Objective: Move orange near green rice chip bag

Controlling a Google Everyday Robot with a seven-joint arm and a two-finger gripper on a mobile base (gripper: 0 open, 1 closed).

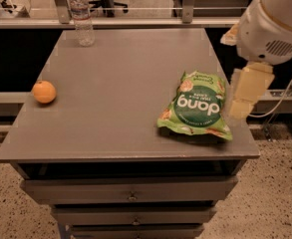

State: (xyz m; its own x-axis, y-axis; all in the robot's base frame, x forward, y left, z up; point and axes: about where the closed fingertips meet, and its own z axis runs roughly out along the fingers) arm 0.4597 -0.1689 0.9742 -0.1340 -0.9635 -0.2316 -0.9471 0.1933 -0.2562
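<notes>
The orange (pixel 44 91) sits alone near the left edge of the grey table (pixel 120 78). The green rice chip bag (pixel 198 105) lies flat near the table's right front corner, with its "dang" lettering upside down to me. My gripper (pixel 239 109) hangs from the white arm (pixel 272 26) at the right edge of the table, just right of the bag and well above the tabletop. It is far from the orange, which lies across the table's width from it.
A clear water bottle (pixel 81 16) stands at the table's back left corner. The table is a drawer cabinet with drawers (pixel 130 195) below its front edge. A rail and chair legs are behind it. A cable hangs at the right.
</notes>
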